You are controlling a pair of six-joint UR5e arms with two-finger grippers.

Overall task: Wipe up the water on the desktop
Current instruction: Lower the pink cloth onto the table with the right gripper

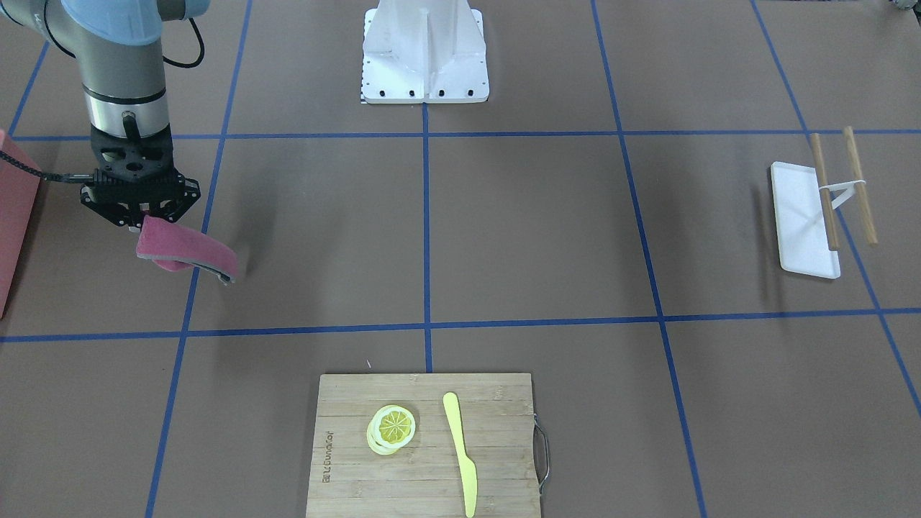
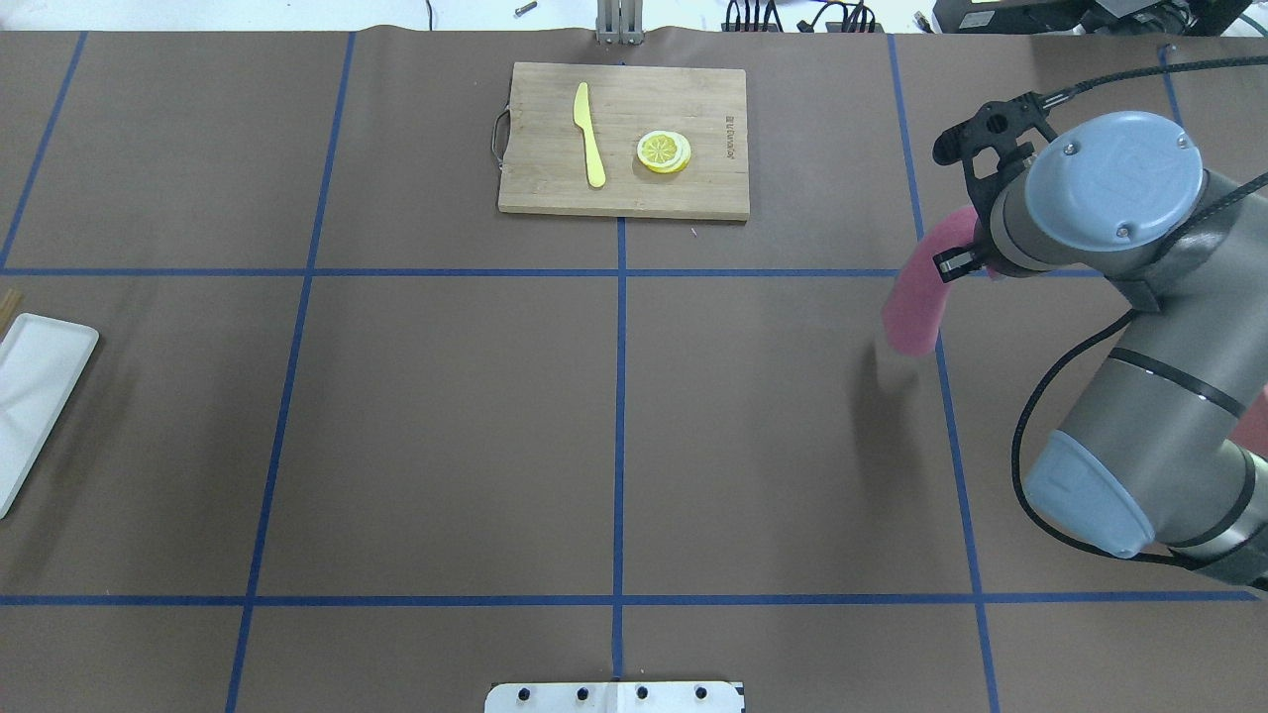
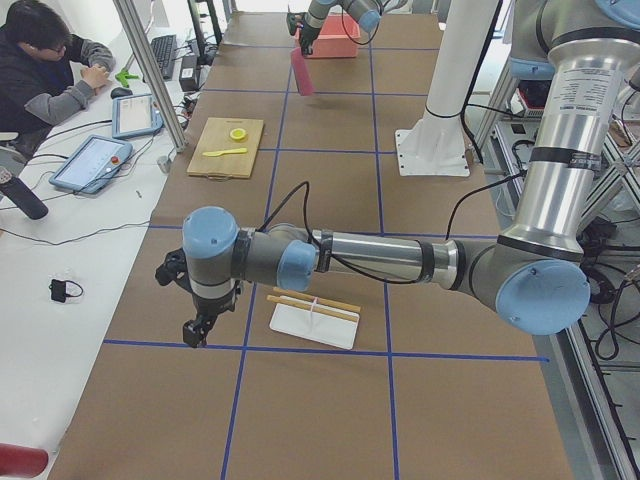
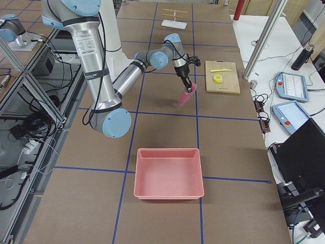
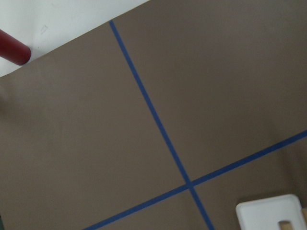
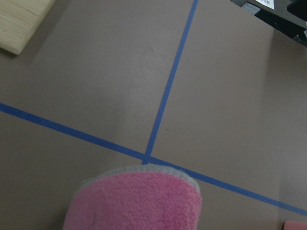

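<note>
The desktop [image 1: 540, 230] is a matte brown surface with a grid of blue tape lines; it also shows in the overhead view [image 2: 446, 426]. I cannot make out any water on it. My right gripper [image 1: 147, 216] is shut on a pink cloth [image 1: 188, 252] that hangs down from it, its lower end close over the desktop near a tape crossing. The cloth also shows in the overhead view [image 2: 919, 297], the right side view [image 4: 185, 95] and the right wrist view [image 6: 139, 201]. My left gripper [image 3: 200, 325] hangs over the desktop beside a white tray; I cannot tell whether it is open or shut.
A bamboo cutting board [image 1: 360, 475] holds a lemon slice [image 1: 393, 426] and a yellow knife [image 1: 460, 453]. The white tray [image 1: 802, 219] carries chopsticks [image 1: 824, 191]. A pink bin [image 4: 169, 173] stands near the right end. The white robot mount [image 1: 424, 57] is at the robot's side.
</note>
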